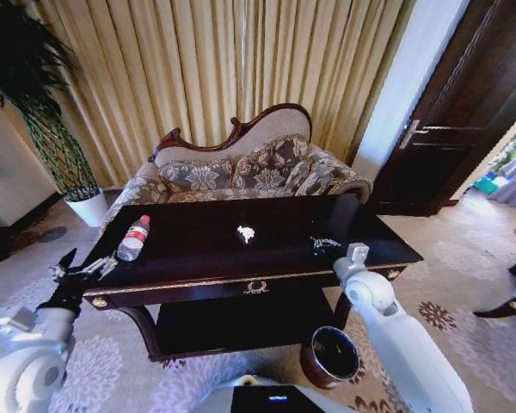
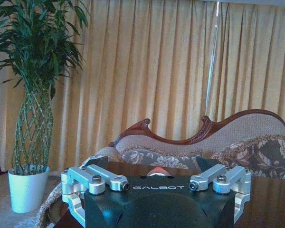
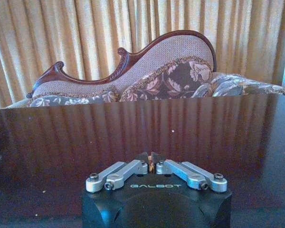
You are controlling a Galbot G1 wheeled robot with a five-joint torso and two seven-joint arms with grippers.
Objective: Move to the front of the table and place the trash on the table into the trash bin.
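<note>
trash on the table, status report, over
Left gripper open at the table's left end, near the bottle. Right gripper shut on an orange scrap. Paper wad mid-table. Bin below, nothing blocking.

On the table (image 1: pixel 206 258), the bottle (image 1: pixel 133 238) lies left, the paper wad (image 1: pixel 246 232) mid-table; the trash bin (image 1: pixel 330 356) stands below, seemingly front-right.

Counting 1 worktop (image 1: pixel 198 249) w/ 3 trash bits lying on it: 1 bottle (image 1: pixel 133 238), 1 white paper wad (image 1: pixel 246 232), 1 tiny orange scrap (image 3: pixel 151 166). 1 trash bin (image 1: pixel 329 355) sitting on floor. 2 claws showing: left claw (image 1: pixel 103 266), right claw (image 1: pixel 324 244).
</note>
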